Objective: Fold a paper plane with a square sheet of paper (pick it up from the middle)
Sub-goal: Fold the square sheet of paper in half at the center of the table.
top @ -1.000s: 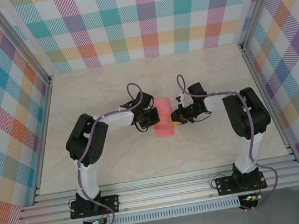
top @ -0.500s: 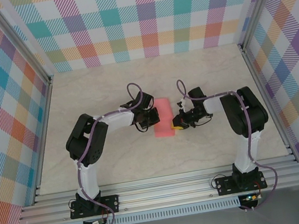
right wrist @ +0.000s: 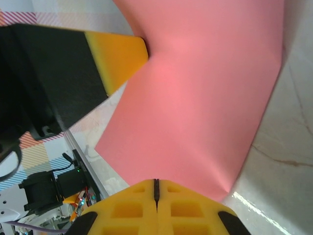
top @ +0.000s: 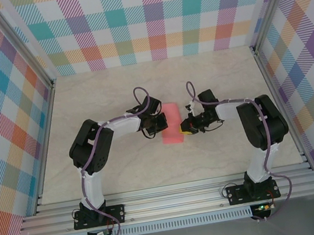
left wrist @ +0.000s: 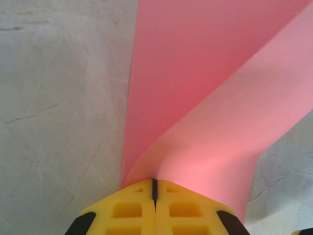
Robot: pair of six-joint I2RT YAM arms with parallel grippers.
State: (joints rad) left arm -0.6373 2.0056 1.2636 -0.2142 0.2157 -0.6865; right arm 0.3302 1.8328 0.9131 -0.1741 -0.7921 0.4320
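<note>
square sheet of paper [left wrist: 205, 88] was cut off at top and right, gripped rim hidden inside left hand [left wrist: 154, 190]

The square sheet of paper [left wrist: 195, 63] is smooth and matt; the tabletop [left wrist: 58, 98] veined, stone-look, faintly glossy; the left gripper [left wrist: 154, 185] has yellow plastic jaws
</note>
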